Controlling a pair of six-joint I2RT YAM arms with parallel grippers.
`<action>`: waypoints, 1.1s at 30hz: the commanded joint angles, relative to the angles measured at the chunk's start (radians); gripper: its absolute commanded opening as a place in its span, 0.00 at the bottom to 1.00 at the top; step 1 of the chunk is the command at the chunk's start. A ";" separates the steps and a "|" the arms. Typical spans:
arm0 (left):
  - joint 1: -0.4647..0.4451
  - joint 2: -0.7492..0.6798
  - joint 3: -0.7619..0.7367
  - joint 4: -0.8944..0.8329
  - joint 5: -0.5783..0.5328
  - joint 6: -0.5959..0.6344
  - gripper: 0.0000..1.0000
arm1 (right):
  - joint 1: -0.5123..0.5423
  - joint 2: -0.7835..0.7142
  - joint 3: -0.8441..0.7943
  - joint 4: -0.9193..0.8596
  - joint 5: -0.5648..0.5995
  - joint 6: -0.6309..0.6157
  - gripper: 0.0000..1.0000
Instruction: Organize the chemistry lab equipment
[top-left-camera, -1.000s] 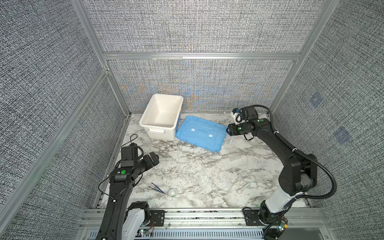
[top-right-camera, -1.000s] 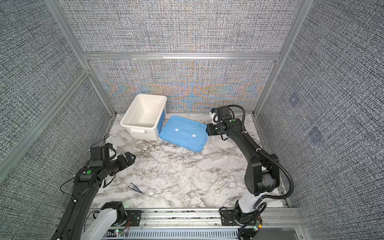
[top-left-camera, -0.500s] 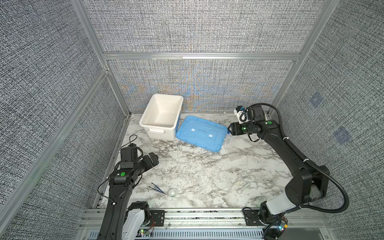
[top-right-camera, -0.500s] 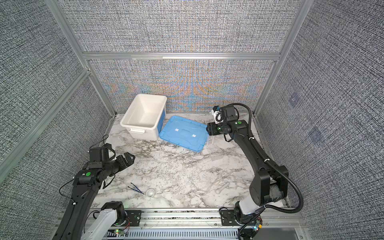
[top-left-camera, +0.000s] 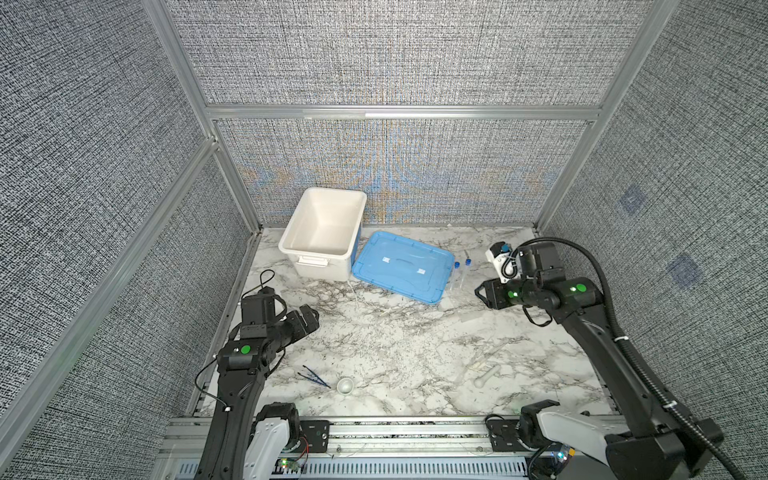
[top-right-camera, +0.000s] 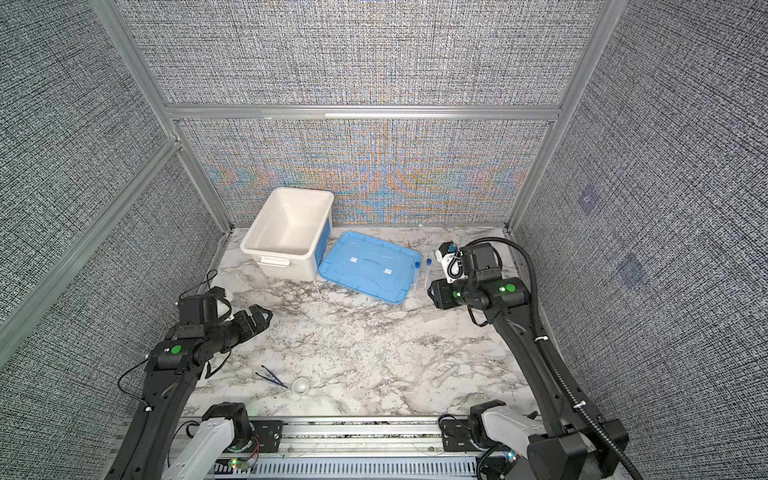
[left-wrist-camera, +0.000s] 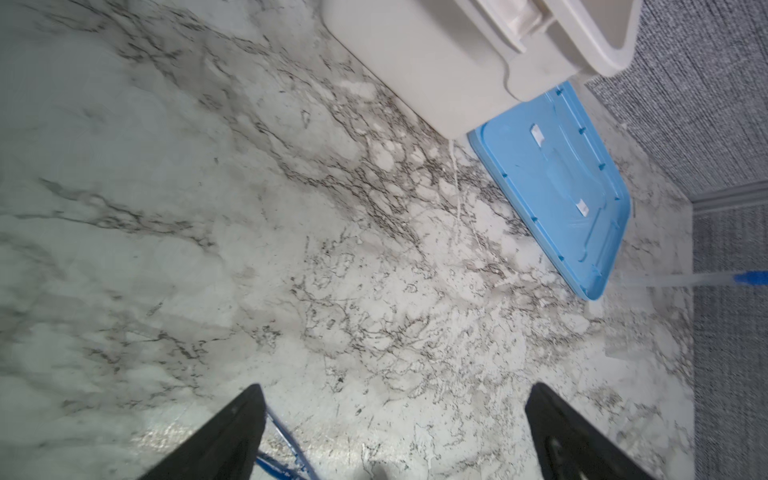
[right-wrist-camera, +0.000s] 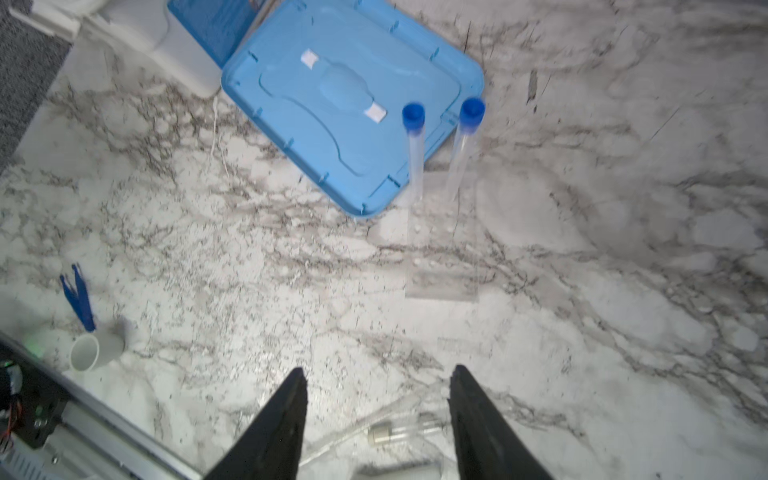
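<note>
White rectangular tub (top-left-camera: 328, 220), upright with its open top facing up, stands on the marble-patterned counter (top-left-camera: 415, 345) close to the grey woven back wall (top-left-camera: 395, 166). It has a handle on its near end and a blue panel (top-right-camera: 326, 237) on one long side. Blue lid (top-left-camera: 401, 268) lies flat on the counter just beside that blue side, with a moulded central grip and two small white patches. Aluminium frame bar (top-left-camera: 399, 113) crosses the wall above the tub. Slotted metal rail (top-left-camera: 395, 432) borders the counter edge farthest from the tub.

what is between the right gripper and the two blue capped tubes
Nothing visible blocks it. The open, empty right gripper faces the tubes across bare table; only their own clear stand lies low in front of them. The lid sits beside and behind them, off the path.
</note>
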 joint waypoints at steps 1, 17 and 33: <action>-0.004 0.007 -0.017 0.054 0.167 0.010 0.97 | 0.008 -0.028 -0.034 -0.110 0.005 0.050 0.59; -0.023 0.095 0.107 -0.012 -0.020 -0.046 0.94 | 0.015 -0.126 -0.039 -0.013 0.505 0.270 0.99; -0.102 0.630 0.666 -0.059 -0.367 -0.076 0.94 | 0.116 -0.108 -0.115 0.128 0.062 0.153 0.98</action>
